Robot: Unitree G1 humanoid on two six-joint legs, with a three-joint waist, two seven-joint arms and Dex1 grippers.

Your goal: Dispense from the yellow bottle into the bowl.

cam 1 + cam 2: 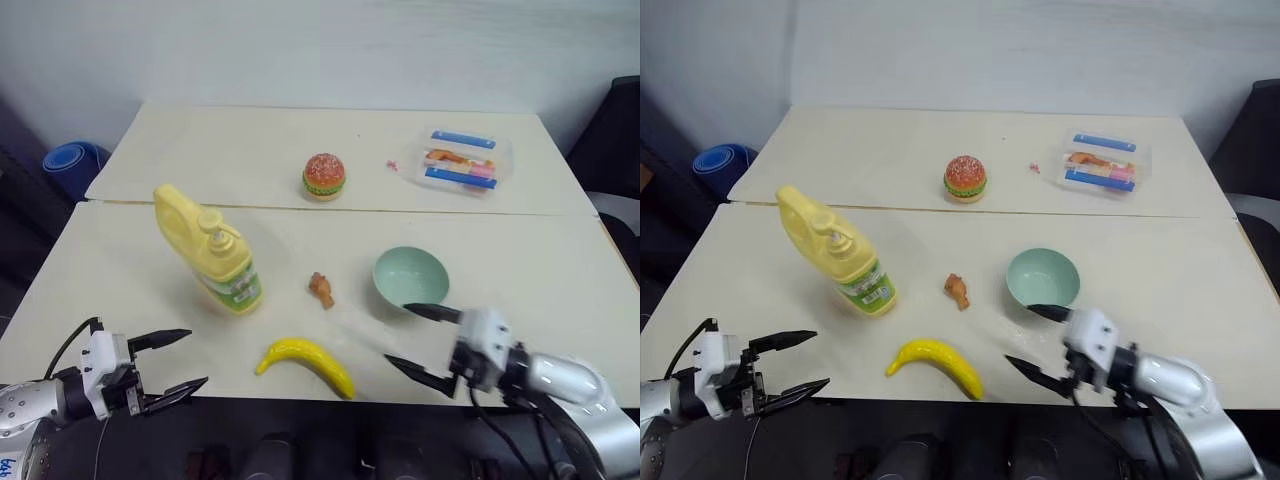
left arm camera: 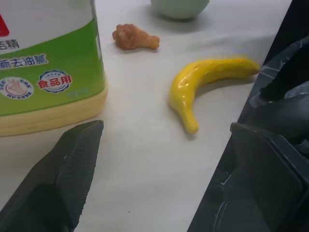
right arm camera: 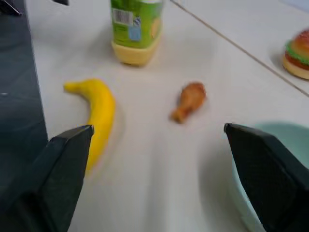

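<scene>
Yellow bottle (image 1: 209, 250) upright left of bowl (image 1: 410, 276), well apart. Left gripper (image 1: 175, 362) and right gripper (image 1: 425, 343) both spread wide, empty, near table (image 1: 560, 300) edge.

The yellow bottle (image 1: 833, 250) stands upright left of the table's (image 1: 1200, 300) centre; the bowl (image 1: 1043, 278) sits right of centre, near the front edge.

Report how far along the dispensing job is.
Done: nothing visible yet. The yellow bottle stands upright on the table, untouched, and the bowl sits apart from it, looking empty. In hand: nothing; the left claw and right claw hover open at the near table edge. Left: bring bottle and bowl together and press the pump over the bowl.
</scene>
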